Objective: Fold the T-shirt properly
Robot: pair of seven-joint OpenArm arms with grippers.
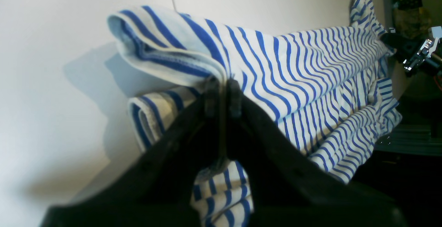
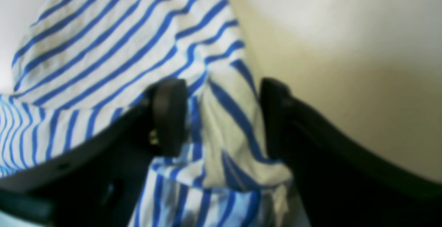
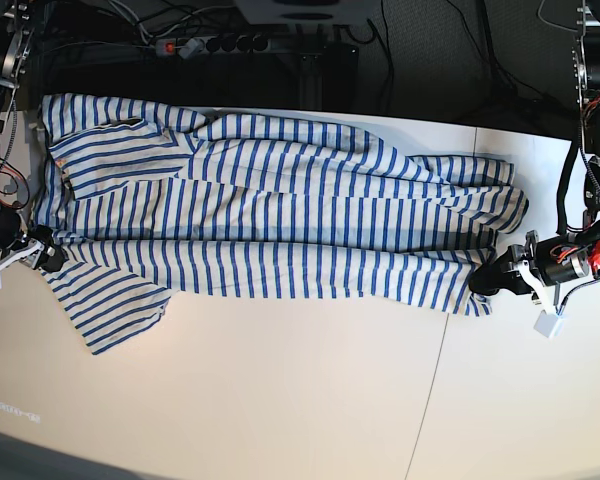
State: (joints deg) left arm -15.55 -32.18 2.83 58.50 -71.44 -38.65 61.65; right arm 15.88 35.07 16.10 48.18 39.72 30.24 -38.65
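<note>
I see the T-shirt (image 3: 280,215) lying lengthwise across the far half of the white bench (image 3: 280,400), folded along its length into a long striped band. One sleeve (image 3: 110,300) fans out from the shirt's near edge at the base view's left end.

My left end effector (image 1: 222,85) sits at the shirt's hem end, at the base view's right. Its jaws are pressed together on a folded edge of the striped cloth, and that edge is lifted a little off the bench, with a shadow under it. More layers of the shirt lie below and beyond it.

My right end effector (image 2: 221,116) is at the shirt's other end, beside the sleeve. Its jaws stand apart, with a bunched fold of cloth between them. The cloth touches the left finger (image 2: 169,116) in the wrist view. It reaches the other finger there too.
</note>
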